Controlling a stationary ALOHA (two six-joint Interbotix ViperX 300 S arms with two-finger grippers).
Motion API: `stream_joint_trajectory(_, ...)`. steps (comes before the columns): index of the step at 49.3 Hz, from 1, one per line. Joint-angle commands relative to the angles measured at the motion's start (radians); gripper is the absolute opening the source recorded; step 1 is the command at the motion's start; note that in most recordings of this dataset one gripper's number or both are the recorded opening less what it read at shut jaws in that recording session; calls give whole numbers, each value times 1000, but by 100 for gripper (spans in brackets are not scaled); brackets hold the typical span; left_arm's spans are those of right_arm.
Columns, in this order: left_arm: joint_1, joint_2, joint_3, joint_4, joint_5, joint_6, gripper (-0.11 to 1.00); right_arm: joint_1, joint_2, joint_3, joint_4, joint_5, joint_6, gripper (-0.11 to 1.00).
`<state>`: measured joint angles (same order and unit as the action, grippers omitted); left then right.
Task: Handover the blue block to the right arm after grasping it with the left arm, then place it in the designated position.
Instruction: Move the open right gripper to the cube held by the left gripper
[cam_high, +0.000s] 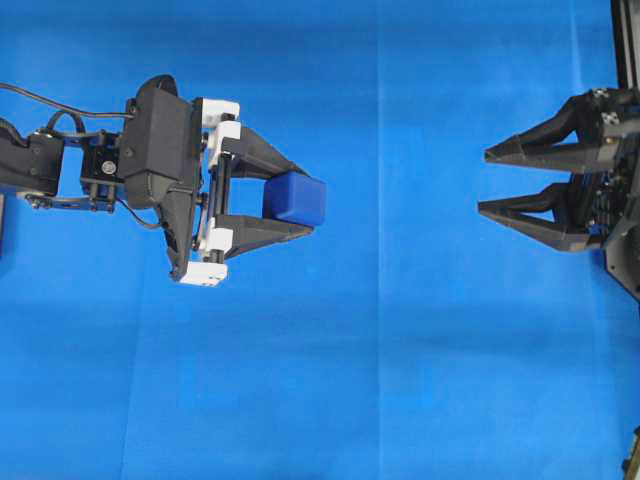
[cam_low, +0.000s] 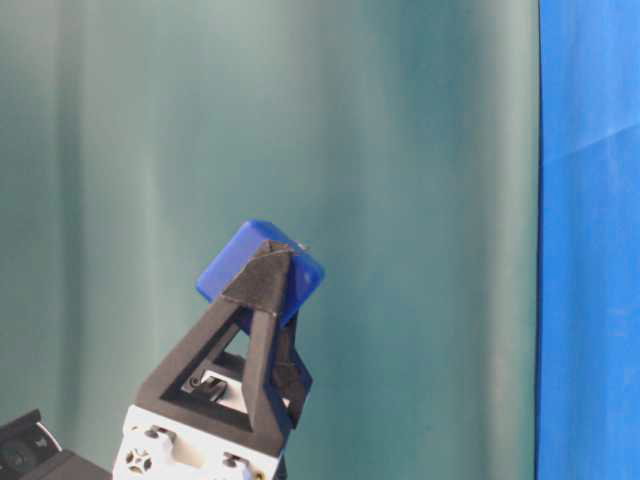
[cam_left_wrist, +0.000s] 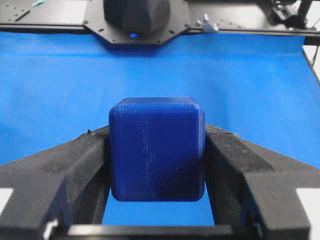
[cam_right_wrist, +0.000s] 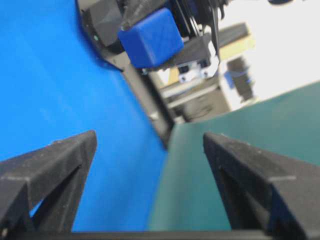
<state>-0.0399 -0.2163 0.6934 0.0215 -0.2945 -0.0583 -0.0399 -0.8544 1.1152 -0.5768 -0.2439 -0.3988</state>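
Blue cloth (cam_high: 400, 380) covers the worktop, creased faintly along its folds. No container is in view. The left end effector (cam_high: 300, 207) pinches the blue block (cam_high: 298, 199) between its two black fingers, one pad on each of two opposite faces, up off the cloth. The block is a cube with no long axis; in the left wrist view it sits square between the pads, its free face turned toward the far side. The right end effector (cam_high: 484, 181) stands well apart at the right edge of the overhead view, fingers spread with nothing between them, tips aimed at the block. Bare cloth lies between the two, and below them too.
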Motion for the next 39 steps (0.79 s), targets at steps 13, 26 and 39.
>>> stream_joint_trajectory(13, 5, -23, -14, -2, -12, -3, 46, 2, 6, -31, -173, -12, -164, 94)
stream_joint_trajectory(26, 5, -25, -15, -2, -14, -6, 46, 2, 6, -31, -184, -14, -187, 94)
stream_joint_trajectory(39, 5, -25, -15, -2, -14, -8, 46, 2, 6, -32, -184, -9, -186, 94)
